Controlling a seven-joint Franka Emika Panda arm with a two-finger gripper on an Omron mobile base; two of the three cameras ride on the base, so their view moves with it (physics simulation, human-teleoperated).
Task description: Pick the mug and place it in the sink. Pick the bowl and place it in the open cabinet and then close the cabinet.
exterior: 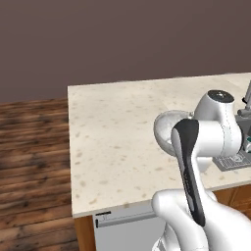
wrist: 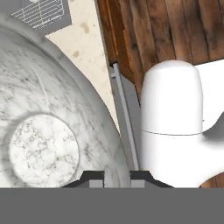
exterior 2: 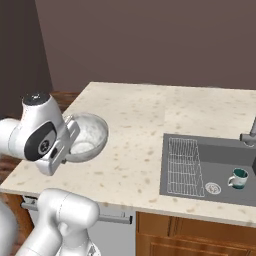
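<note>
While the gripper (wrist: 117, 178) pinches the rim of the bowl (exterior 2: 89, 135) (jaws nearly shut on it), the bowl is held tilted above the counter (exterior 2: 145, 125) left of the sink (exterior 2: 220, 155), where the mug (exterior 2: 239, 178) stands.

Counter (exterior: 117, 127): pale speckled stone top, fills centre of both base views. Wood plank floor (exterior: 29, 162) at 9 o'clock of counter. Plain brown wall (exterior: 122, 34) at 12 o'clock. White appliance front with bar handle (exterior: 120, 219) under counter edge, 6 o'clock.
</note>
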